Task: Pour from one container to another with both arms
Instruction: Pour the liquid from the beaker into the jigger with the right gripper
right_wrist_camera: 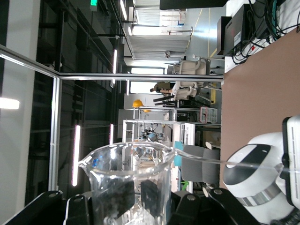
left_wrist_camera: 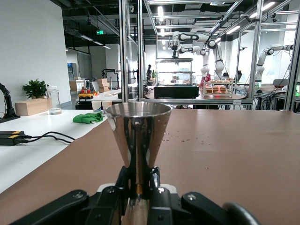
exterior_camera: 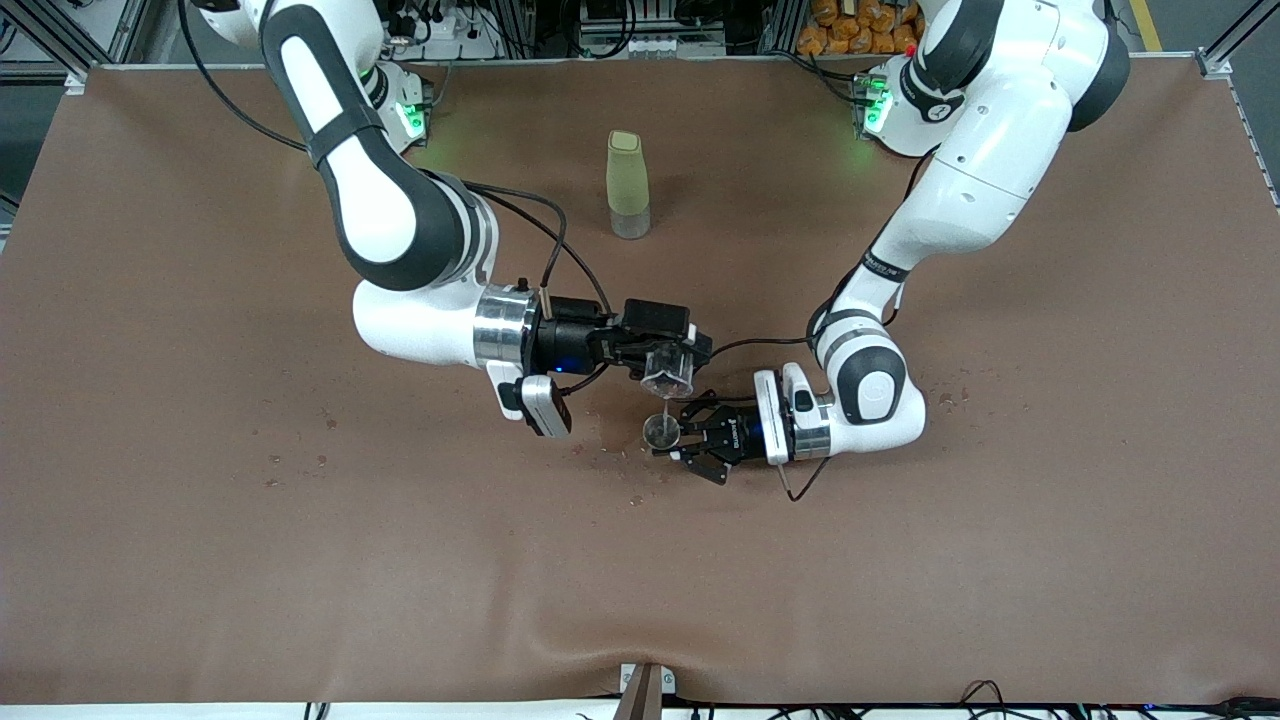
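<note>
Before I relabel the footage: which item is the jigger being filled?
Start at the tall pale-green bottle; come nearer to the front camera, to where both arms meet. The jigger stands in the left gripper, shiny, hourglass-waisted metal under the tilted clear cup.

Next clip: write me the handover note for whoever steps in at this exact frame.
Right gripper: shut on the clear cup, tipped on its side above the jigger.
Left gripper: shut on the jigger's waist, holding it upright well above the table.
Done: both vessels gripped and lined up; a thin stream appears to run from cup to jigger.
Left: finish the pour, right the cup, set both down.
The green bottle stands untouched, farther from the front camera.
</note>
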Motion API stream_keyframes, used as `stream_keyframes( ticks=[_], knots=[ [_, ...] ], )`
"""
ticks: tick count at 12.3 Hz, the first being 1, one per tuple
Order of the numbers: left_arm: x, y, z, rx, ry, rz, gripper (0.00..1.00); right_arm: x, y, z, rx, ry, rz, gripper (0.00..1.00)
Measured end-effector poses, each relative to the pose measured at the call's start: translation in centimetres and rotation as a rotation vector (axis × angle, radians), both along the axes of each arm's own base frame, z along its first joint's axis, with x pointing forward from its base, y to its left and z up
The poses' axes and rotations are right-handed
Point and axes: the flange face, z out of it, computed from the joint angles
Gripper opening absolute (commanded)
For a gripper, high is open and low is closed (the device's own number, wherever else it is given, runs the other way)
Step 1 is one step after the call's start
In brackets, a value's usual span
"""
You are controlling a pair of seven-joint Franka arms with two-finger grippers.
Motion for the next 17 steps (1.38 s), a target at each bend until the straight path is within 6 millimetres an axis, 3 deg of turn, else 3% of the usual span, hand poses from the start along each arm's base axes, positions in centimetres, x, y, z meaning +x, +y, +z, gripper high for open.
stream_keyframes(
  ticks=[17],
  knots=[
    [0.24, 0.72, -0.03, 0.009, -0.001, -0.013, 0.0, 0.02, 0.43, 0.75, 0.11, 0.144, -0.026, 0.0]
  ],
)
